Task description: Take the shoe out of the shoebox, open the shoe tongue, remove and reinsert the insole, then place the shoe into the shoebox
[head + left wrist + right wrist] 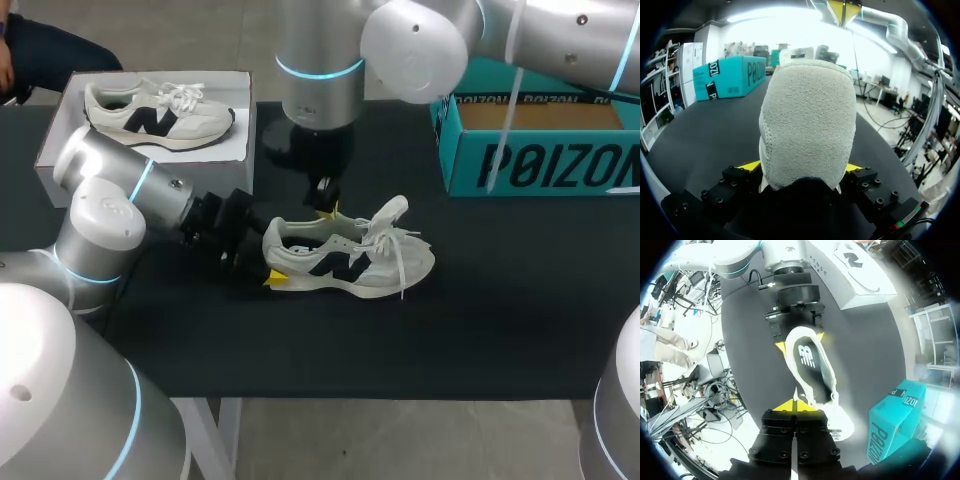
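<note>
The left hand is clamped on the heel of the shoe, one yellow tip pressed to each side of the grey heel cup. It comes in low and level with the worktop, and to my eye it serves as a vice: with the heel pinned, the shoe cannot slide or tip while the other arm works from above.

The right hand hangs over the shoe, pointing straight down, with its tips drawn together. They sit above the front of the opening, near where the tongue stands up. Whether they have anything thin nipped between them I cannot tell.

Below them the mouth of the shoe gapes, and the dark insole lies flat inside, so the pulling-out part looks not yet done. The laces hang loose over the side, which would leave room to get in.

The shoe stands upright on its sole near the middle of the worktop, toe towards the robot's right, outside either box. The teal box sits at the far right, open side up. At the far left a white box holds the second shoe, well apart from the work.
</note>
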Motion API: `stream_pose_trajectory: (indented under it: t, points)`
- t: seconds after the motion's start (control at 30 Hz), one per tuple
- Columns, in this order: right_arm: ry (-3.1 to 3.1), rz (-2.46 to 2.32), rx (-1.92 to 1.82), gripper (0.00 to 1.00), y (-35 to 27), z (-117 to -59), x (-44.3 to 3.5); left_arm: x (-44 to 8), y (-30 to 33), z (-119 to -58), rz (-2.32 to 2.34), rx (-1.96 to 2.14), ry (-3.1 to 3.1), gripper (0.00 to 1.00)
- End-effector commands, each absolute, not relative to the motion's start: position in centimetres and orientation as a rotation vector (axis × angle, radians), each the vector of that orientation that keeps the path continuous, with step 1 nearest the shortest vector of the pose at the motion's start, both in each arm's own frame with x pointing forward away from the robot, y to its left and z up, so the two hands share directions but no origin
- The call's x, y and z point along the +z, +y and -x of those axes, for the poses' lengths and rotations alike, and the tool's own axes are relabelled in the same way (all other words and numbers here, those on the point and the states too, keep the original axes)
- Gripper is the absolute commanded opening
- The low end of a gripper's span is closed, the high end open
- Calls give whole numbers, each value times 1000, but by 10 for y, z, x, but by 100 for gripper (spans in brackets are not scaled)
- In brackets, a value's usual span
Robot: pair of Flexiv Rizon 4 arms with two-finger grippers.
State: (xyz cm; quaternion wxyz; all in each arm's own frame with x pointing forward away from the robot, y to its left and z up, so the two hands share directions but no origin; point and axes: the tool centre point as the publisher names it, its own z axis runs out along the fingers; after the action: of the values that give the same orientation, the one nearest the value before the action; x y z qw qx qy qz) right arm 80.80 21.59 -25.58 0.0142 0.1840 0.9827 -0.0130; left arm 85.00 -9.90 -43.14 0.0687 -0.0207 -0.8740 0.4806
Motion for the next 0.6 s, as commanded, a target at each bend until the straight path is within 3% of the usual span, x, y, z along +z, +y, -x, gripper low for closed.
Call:
stream_pose_trajectory:
  t: [0.03,0.6]
  points:
    - [3067,-528,-49,0,219,-809,-258,-432,-100,-849,64,1443,-2634,0]
    - [3151,-170,-7,0,229,-840,-308,-432,-100,-849,64,1443,-2634,0]
